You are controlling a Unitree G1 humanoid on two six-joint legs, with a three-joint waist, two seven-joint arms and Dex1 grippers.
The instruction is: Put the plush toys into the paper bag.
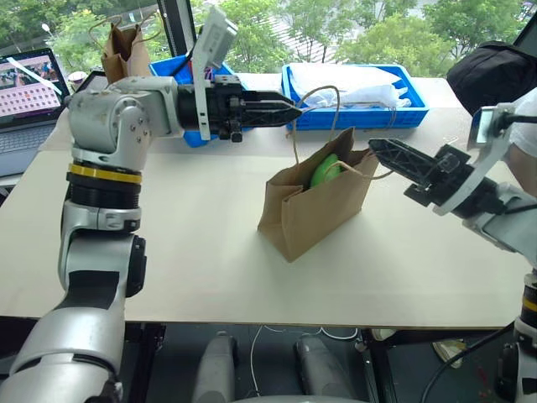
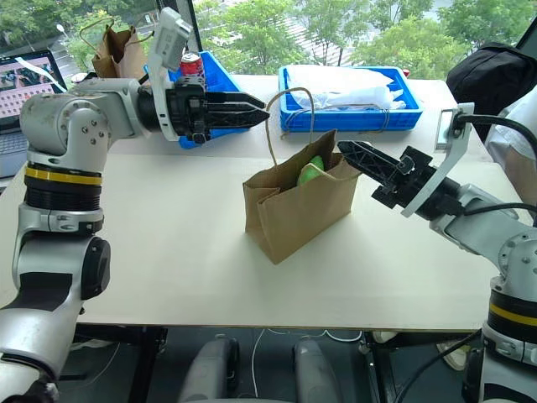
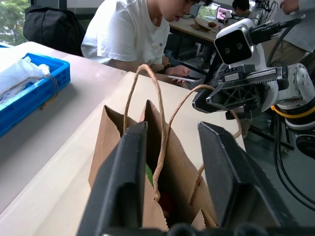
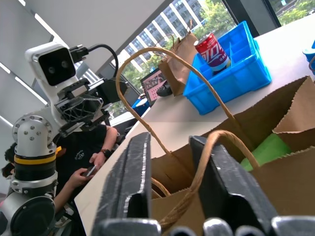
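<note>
Head pair downward; wrists facing bag (image 1: 315,206)

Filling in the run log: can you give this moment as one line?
paper bag upright on table | green plush toy inside | left gripper open, by handle | right gripper open, at bag's rim
</note>
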